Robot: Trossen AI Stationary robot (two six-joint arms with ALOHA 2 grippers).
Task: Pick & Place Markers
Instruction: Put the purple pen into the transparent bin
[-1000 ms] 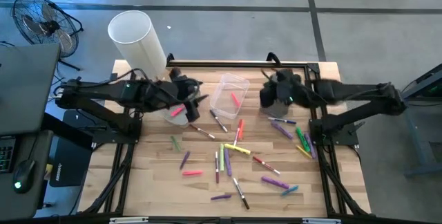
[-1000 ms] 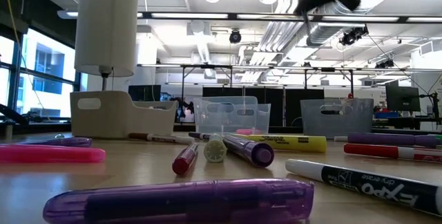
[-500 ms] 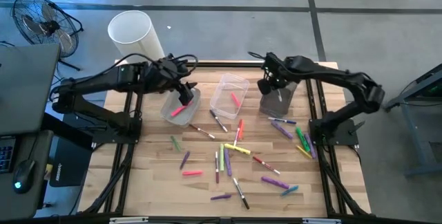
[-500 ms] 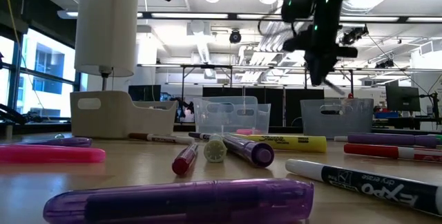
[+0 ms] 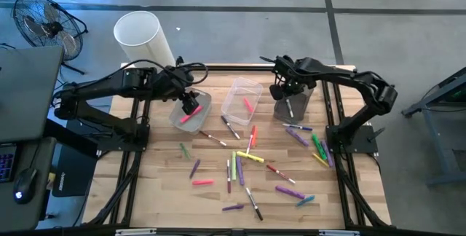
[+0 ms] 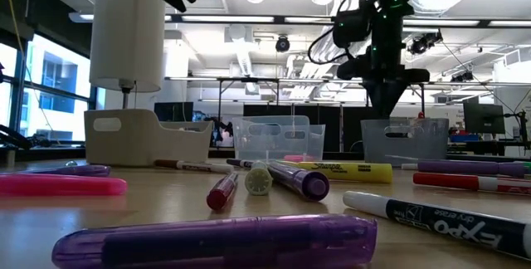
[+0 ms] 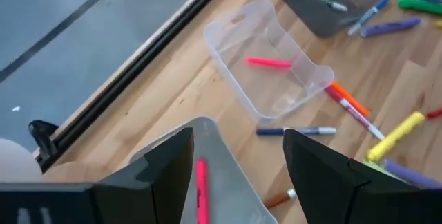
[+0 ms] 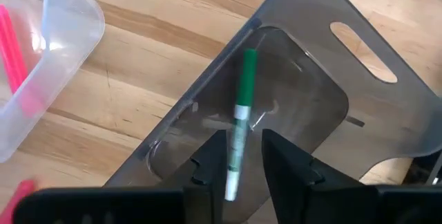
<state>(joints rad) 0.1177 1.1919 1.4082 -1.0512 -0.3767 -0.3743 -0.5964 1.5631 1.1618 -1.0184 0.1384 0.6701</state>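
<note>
Wooden table (image 5: pixel 160 192), seen from above, carries loose markers (image 5: pixel 244 164) scattered over its near and middle parts: a purple marker (image 6: pixel 217 241) lies nearest the table-height camera, with a pink one (image 6: pixel 62 185) to its left and a white dry-erase pen (image 6: pixel 431 216) to its right. Farther back stand three small bins in a row. The clear middle bin (image 5: pixel 242 99) holds one pink marker (image 5: pixel 247 105). The white bin (image 5: pixel 191 112), on the left, holds a pink marker (image 7: pixel 201 189), visible in the left wrist view. Over this bin hangs the left gripper (image 5: pixel 191 105), fingers (image 7: pixel 166 165) spread wide and empty. The grey bin (image 8: pixel 304 99), on the right, lies under the right gripper (image 5: pixel 285 90). In the right wrist view its fingers (image 8: pixel 210 162) stand narrowly apart, with a green-and-white marker (image 8: pixel 239 124) showing between them against the bin floor; whether the fingers touch it cannot be told. Beyond the table's far left corner stands a white cylinder (image 5: pixel 143 38), and a black fan (image 5: pixel 40 19) sits on the floor farther left.
</note>
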